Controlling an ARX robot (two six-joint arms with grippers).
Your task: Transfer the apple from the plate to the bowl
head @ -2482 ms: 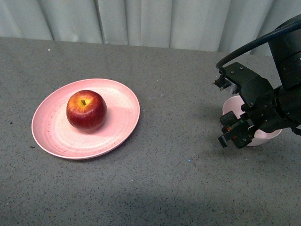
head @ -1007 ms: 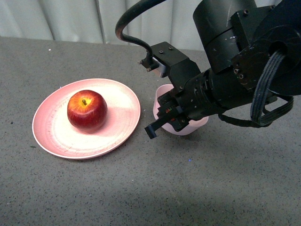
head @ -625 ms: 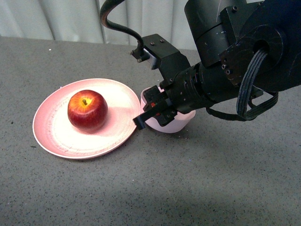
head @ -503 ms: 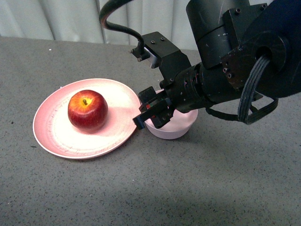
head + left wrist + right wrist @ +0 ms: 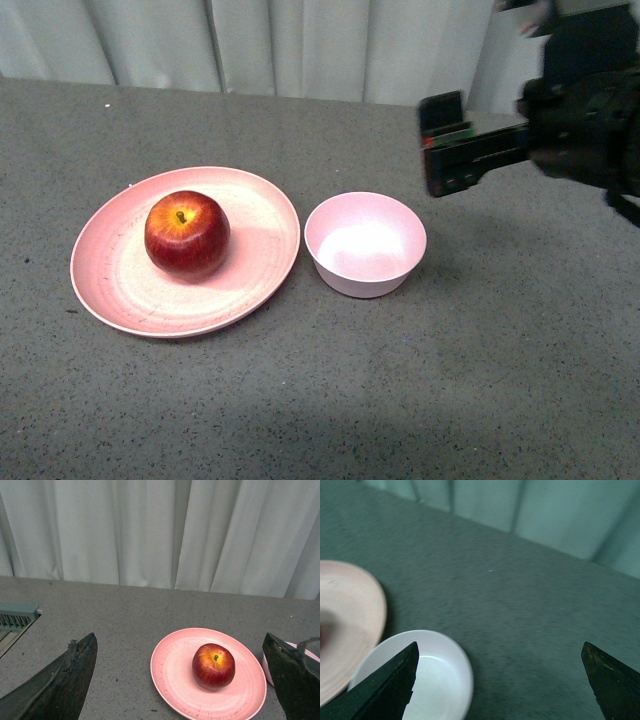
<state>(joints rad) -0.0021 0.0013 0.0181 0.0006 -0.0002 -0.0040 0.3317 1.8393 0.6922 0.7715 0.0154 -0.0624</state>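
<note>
The dark-red apple (image 5: 187, 233) sits on the salmon-pink plate (image 5: 110, 285) at the left of the grey table. The small pale pink bowl (image 5: 365, 245) stands empty just right of the plate, nearly touching its rim. My right gripper (image 5: 447, 150) is open and empty, raised behind and to the right of the bowl. In the right wrist view the right gripper (image 5: 500, 645) hangs over bare table with the bowl (image 5: 420, 680) by one finger. My left gripper (image 5: 179, 637) is open and empty, looking from a distance at the apple (image 5: 213, 666), plate (image 5: 175, 670) and bowl edge (image 5: 267, 668).
Pale curtains (image 5: 300, 45) close off the back of the table. A grey grille (image 5: 15, 617) shows at the table's edge in the left wrist view. Grey tabletop (image 5: 350, 400) lies in front of the plate and bowl.
My right gripper brought the bowl from the far right leftward to beside the plate, let it go, and pulled back up to the right. The apple has not moved.
</note>
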